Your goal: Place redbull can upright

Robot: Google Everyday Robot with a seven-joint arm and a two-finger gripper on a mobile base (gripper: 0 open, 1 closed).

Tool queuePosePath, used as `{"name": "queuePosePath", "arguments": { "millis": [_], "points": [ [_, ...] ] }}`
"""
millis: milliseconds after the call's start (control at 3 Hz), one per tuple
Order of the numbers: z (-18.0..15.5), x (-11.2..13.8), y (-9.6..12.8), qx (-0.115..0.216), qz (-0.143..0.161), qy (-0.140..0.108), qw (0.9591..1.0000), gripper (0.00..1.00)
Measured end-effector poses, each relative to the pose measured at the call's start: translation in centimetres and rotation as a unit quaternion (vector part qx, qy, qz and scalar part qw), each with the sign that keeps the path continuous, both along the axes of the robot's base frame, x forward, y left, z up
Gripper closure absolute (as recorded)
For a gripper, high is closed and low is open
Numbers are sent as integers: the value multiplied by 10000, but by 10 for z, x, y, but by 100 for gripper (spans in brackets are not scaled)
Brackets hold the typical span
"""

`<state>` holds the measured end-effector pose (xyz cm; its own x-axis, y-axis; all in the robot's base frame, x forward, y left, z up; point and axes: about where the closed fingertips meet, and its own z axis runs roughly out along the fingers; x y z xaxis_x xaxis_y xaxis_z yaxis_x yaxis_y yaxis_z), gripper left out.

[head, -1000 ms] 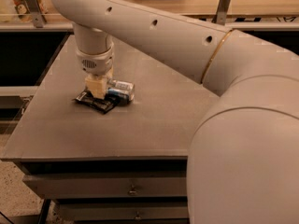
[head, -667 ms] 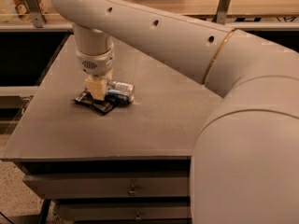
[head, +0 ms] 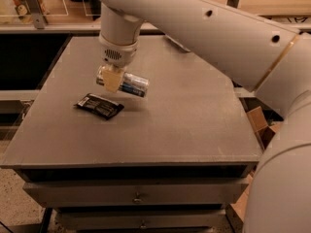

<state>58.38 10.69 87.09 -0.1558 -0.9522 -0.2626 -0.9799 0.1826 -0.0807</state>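
Observation:
The redbull can (head: 130, 83) is silver with blue panels and lies on its side in the air, a little above the grey table (head: 194, 120). My gripper (head: 112, 79) hangs from the white arm and is shut on the redbull can near its left end. One pale finger (head: 111, 79) crosses the front of the can. The can's right end sticks out past the gripper.
A flat black snack packet (head: 99, 106) lies on the table just below and left of the can. The table has drawers under its front edge. A shelf with clutter (head: 24, 4) runs along the back left. A cardboard box (head: 257, 123) sits at the right.
The gripper has lifted the can off the table, up from beside the black packet. The packet has stayed in place and now lies apart from the can.

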Motion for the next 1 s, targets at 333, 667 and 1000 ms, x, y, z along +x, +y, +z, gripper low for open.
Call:
{"name": "queuePosePath", "arguments": {
  "millis": [333, 667, 1000],
  "points": [
    [33, 11, -17, 497, 89, -214, 9985, 100],
    [33, 11, -17, 497, 89, -214, 9985, 100],
    [35, 14, -18, 694, 102, -281, 9971, 100]
  ]
}}
